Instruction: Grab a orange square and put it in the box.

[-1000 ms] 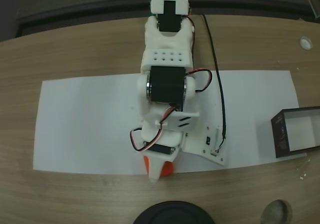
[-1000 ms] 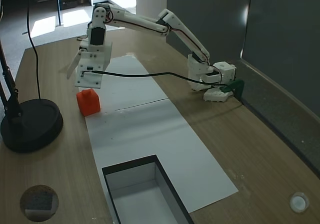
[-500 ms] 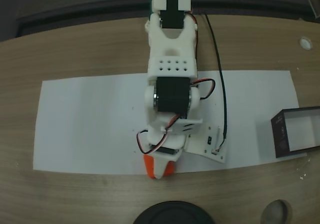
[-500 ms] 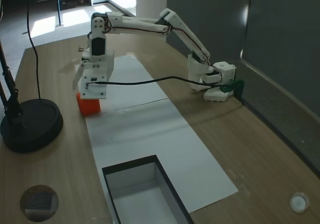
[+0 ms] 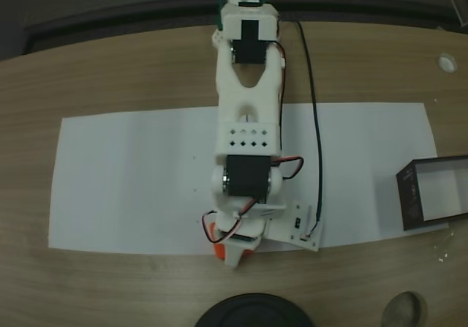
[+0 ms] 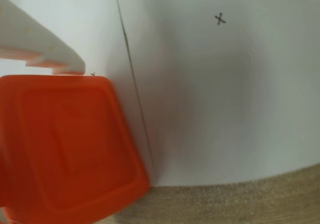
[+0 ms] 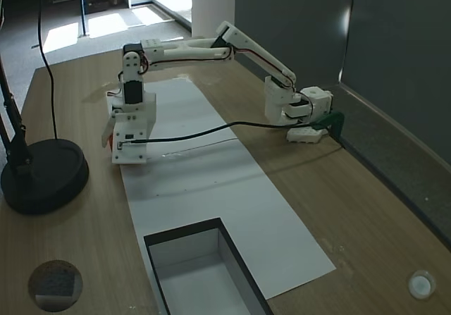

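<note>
- The chunky bright orange square block (image 6: 65, 149) sits on the white paper sheet (image 5: 131, 173) right at the edge nearest the round black base (image 7: 42, 174). It's turned a little askew to that edge, and being square it has no real long axis.
- The white two-finger end effector (image 5: 232, 250) is down over it; one toothed finger (image 6: 40, 48) touches its side. Can't tell how wide the jaws are.
- The dark thin-walled rectangular box (image 7: 204, 273) sits well apart on the wooden tabletop (image 7: 366, 209).

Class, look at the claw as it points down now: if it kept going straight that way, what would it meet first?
Most likely the orange square: the claw is lowered right over it, one finger beside its edge. Past the block comes the white paper on the table. Exact depth is unclear.
</note>
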Tool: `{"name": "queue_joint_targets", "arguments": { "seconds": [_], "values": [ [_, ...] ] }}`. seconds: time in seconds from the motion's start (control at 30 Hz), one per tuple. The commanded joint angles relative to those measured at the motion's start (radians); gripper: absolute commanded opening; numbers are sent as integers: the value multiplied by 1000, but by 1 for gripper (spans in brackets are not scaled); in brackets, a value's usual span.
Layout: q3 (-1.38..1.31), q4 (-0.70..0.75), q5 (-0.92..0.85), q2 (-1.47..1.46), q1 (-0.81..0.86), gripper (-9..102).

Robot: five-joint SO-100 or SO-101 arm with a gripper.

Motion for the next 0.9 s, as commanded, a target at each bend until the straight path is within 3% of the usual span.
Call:
{"name": "queue_joint_targets", "arguments": {
  "seconds": [0.0, 0.2, 0.43, 0.63, 0.87],
  "values": [
    [-15, 2, -6, 9, 9, 32],
    [-71, 8, -52, 9, 8, 16],
    [-296, 130, -83, 63, -44, 13],
    [-472, 179, -206, 305, -207, 13],
    [-472, 175, -299, 540, -571, 14]
  ]
}}
